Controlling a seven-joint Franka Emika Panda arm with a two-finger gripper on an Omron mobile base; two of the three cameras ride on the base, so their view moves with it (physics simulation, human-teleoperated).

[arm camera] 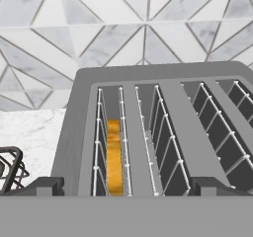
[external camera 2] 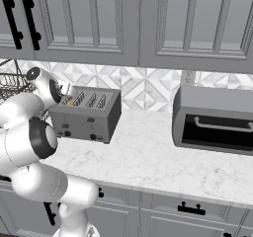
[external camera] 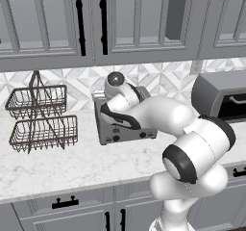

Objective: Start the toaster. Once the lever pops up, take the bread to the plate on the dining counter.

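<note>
Marble worktop (external camera: 57, 165) under grey wall cabinets carries the toaster (external camera: 108, 129), partly hidden by the arm in the left base view; wire baskets (external camera: 41, 119) stand left of the toaster.

Right base view: a toaster oven (external camera 2: 212, 120) sits well right of the toaster.

Hand view: the bread (arm camera: 114, 157) stands in the toaster's leftmost slot. The gripper (arm camera: 126, 186) is spread wide above the toaster, holding nothing.

No lettering, brand mark, number or sign can be read anywhere in this kitchen: the front of the grey toaster (external camera 2: 85, 116) carries only its black knobs and levers (no dial markings legible), the toaster oven (external camera 2: 213, 119) shows a blank grey casing, and the cabinet doors and tiled wall are plain.
</note>
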